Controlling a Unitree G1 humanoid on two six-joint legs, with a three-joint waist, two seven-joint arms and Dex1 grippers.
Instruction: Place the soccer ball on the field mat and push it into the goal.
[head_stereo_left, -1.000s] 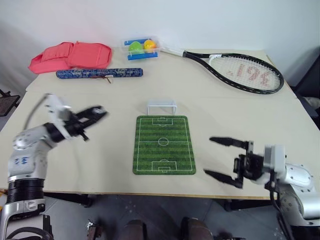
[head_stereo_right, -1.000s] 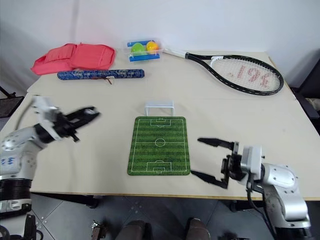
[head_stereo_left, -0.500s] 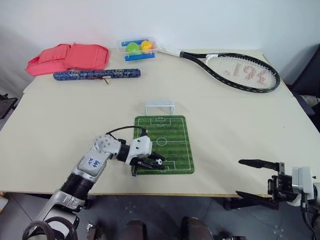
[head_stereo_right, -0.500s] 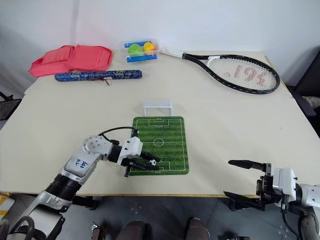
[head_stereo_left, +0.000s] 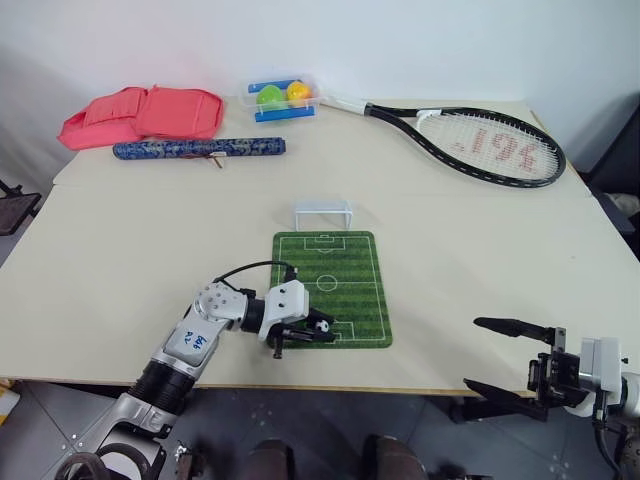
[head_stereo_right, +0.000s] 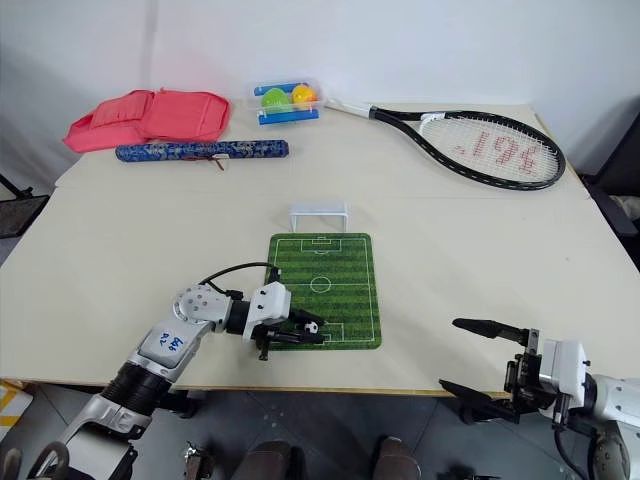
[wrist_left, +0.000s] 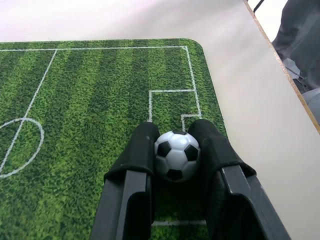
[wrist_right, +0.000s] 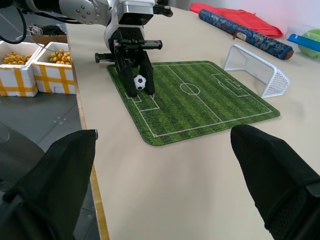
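Presently: Ball Pinched by Left Gripper at the Near Penalty Box

Finding one: the left gripper (wrist_left: 176, 150) has both black fingers (wrist_left: 137, 155) pressed against the soccer ball (wrist_left: 176, 155), one on either side, so that the ball is pinched between the fingertips. The ball sits at the very ends of the fingers, not deep between them.

Finding two: the ball lies over the field mat (head_stereo_left: 345, 255), at the near penalty box, close to the mat's near edge. Whether it rests on the grass surface or is held just clear of it cannot be told. The gripper reaches in from the mat's left side, pointing to the right across the near end.

Finding three: the goal (head_stereo_left: 323, 212) stands upright just beyond the far short edge of the mat, its mouth facing the pitch. The full length of the mat lies between ball and goal.

Finding four: the right gripper (head_stereo_left: 497, 355) hangs off the near right edge of the table (head_stereo_left: 150, 240), its two fingers spread wide apart with nothing between them, well clear of the mat.

Finding five, other items at the far side of the table: a tennis racket (head_stereo_left: 490, 145) at right, a clear box (head_stereo_left: 282, 96) with a green and an orange ball, a blue patterned roll (head_stereo_left: 198, 149), and a red cloth bag (head_stereo_left: 140, 113) at left.
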